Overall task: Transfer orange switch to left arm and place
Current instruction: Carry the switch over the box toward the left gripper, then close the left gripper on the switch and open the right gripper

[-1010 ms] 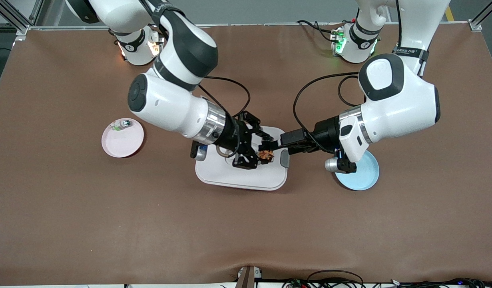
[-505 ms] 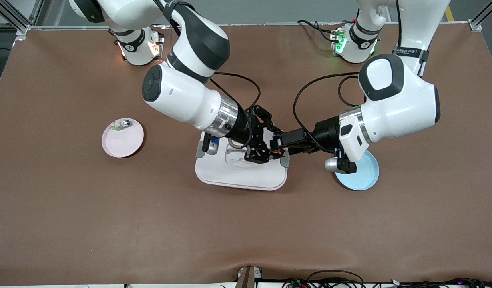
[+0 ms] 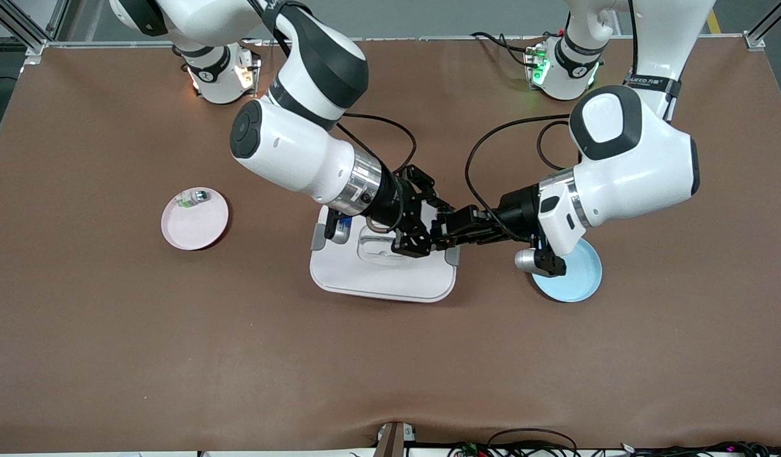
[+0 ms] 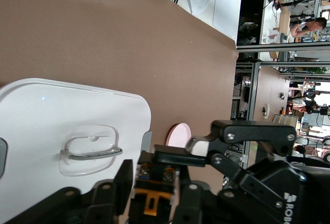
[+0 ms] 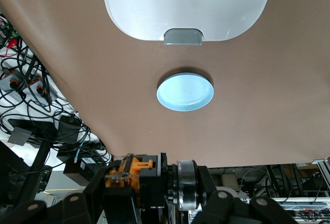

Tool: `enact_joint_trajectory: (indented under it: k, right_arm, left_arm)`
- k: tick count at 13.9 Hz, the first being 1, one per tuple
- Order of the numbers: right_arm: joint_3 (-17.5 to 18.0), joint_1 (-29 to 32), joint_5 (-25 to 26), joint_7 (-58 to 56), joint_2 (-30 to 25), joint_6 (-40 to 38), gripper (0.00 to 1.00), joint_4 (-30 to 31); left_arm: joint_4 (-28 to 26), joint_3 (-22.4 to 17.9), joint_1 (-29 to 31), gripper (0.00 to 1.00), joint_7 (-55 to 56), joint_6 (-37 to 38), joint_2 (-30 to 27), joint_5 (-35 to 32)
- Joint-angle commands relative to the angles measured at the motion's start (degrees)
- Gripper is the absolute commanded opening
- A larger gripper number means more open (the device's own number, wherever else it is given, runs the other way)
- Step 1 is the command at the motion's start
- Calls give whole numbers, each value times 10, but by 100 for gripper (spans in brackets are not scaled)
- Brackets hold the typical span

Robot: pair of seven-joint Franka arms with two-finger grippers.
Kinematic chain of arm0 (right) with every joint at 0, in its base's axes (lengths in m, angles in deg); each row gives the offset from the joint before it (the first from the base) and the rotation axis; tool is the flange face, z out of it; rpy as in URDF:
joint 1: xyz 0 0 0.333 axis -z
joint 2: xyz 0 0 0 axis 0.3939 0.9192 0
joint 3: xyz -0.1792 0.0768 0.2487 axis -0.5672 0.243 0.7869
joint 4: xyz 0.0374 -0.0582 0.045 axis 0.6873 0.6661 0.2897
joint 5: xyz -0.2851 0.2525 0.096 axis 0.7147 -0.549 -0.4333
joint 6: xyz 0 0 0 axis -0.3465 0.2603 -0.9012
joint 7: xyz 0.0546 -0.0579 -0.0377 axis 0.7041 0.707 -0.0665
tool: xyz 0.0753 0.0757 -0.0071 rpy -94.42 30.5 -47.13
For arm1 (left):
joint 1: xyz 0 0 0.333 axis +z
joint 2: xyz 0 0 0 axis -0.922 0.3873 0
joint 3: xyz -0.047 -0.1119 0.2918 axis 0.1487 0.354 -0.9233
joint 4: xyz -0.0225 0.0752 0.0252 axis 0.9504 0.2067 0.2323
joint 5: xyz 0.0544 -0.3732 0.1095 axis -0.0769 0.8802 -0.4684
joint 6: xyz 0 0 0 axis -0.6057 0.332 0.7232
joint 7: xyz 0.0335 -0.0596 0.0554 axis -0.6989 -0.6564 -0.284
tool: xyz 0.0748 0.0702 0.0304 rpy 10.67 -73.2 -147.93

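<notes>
Right end effector (image 3: 426,230) has advanced, clenching orange switch (image 4: 149,198); left's (image 3: 442,230) grip unclear.

Orange switch (image 4: 152,199) half-hidden (between fingers); box (image 3: 390,279) partly covered.

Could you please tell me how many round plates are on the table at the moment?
2. The pink plate lies toward the right arm's end of the table, with a tiny clear-whitish piece on it. The blue plate lies toward the left arm's end, beside the box, partly under the left arm.
</notes>
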Motion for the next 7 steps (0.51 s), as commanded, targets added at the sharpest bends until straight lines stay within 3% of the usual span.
enact_joint_trajectory:
  k: [1,3,5,7]
  right_arm:
    - [-1,-4,-6,12,11,1,0,-26]
    - [-2,-3,-6,11,11,0,0,-26]
    - [-4,-1,-5,11,10,-4,99,-26]
    - [-4,3,-5,11,8,-5,100,-25]
  left_arm:
    - [0,1,1,0,1,-4,-1,6]
    - [0,1,3,0,1,-3,-1,6]
    - [-1,0,7,0,1,-2,-3,5]
    - [-3,-1,9,0,1,2,-7,5]
